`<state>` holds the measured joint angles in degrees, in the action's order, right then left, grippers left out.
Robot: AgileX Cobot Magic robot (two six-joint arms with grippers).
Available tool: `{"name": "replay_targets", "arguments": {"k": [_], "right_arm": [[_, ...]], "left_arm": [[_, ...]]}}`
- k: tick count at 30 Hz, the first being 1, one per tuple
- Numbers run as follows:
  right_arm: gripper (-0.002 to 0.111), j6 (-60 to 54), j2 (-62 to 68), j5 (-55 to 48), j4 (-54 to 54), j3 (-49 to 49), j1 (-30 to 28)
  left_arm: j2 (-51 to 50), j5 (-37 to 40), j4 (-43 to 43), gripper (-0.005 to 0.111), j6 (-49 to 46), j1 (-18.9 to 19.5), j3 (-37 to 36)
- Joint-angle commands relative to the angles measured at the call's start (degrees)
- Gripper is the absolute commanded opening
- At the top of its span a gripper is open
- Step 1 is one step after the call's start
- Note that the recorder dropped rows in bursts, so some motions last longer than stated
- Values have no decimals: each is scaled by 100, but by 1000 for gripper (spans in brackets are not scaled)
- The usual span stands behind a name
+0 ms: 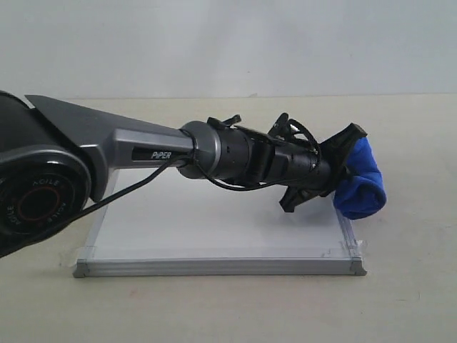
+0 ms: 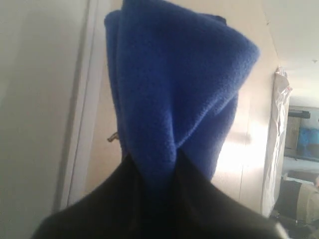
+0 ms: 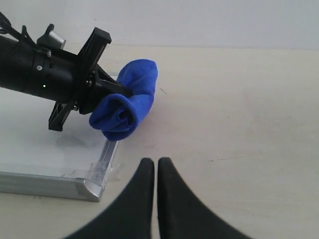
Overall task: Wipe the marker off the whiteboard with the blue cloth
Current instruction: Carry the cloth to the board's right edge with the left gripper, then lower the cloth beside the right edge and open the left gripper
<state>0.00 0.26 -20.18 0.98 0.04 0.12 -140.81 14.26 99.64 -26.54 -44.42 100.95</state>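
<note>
The whiteboard (image 1: 214, 267) lies flat on the table, with its grey frame towards the camera. My left arm reaches across it. The left gripper (image 1: 341, 171) is shut on the blue cloth (image 1: 363, 184), which hangs at the board's right edge. The left wrist view shows the cloth (image 2: 174, 84) pinched between the dark fingers (image 2: 109, 209). From the right wrist view, the cloth (image 3: 125, 103) hangs just over the board's taped corner (image 3: 94, 178). My right gripper (image 3: 155, 162) is shut and empty, over bare table beside that corner. No red marker line shows on the visible board surface.
The beige tabletop (image 1: 407, 286) runs to the right of and in front of the board. The left arm's grey link (image 1: 107, 143) and black wrist (image 1: 257, 157) cover much of the board. A plain wall (image 1: 228, 43) stands behind.
</note>
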Motion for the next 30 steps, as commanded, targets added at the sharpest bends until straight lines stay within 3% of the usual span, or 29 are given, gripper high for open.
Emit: {"name": "replay_targets", "arguments": {"k": [1,15,18,24,26,30], "right_arm": [[0,0,-26,57,-9,-4,-12],[0,0,-26,57,-9,-4,-12],[0,0,-26,57,-9,-4,-12],[0,0,-26,57,-9,-4,-12],[0,0,-26,57,-9,-4,-12],[0,0,-26,57,-9,-4,-12]], "left_arm": [[-146,95,31,4,322,-75,103],[-298,212,31,6,426,-75,476],[-298,224,31,19,537,-75,501],[-298,208,31,65,493,-75,501],[-298,202,31,69,374,-75,501],[-261,225,31,64,361,-35,534]]}}
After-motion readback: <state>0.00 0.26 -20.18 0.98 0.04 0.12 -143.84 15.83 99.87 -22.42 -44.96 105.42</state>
